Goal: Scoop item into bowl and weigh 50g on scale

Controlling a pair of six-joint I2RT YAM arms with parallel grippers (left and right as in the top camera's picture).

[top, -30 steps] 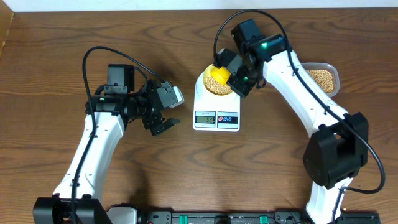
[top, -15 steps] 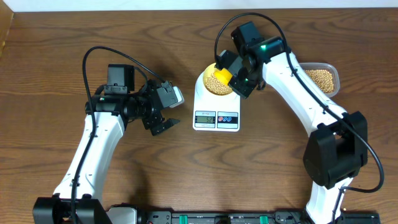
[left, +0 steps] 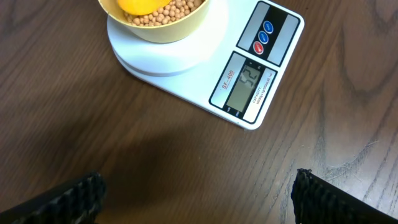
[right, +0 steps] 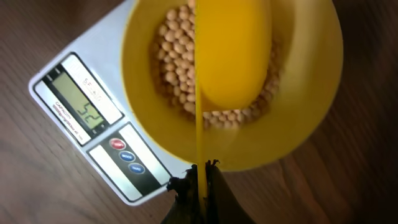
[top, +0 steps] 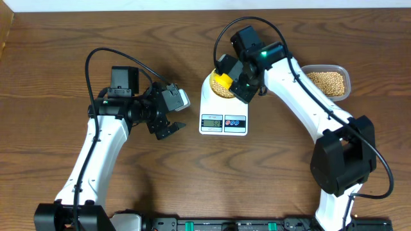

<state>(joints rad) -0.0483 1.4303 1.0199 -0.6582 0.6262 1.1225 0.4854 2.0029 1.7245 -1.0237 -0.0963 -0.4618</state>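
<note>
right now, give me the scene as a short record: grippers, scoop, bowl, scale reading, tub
left gripper: open, empty, over the table left of the scale
right gripper: shut on the scoop handle
scoop: yellow, head over the beans inside the bowl
bowl: pale yellow, on the scale, partly filled with beans
display: appears to read 52
tub: clear, holds more beans, right of the scale
</note>
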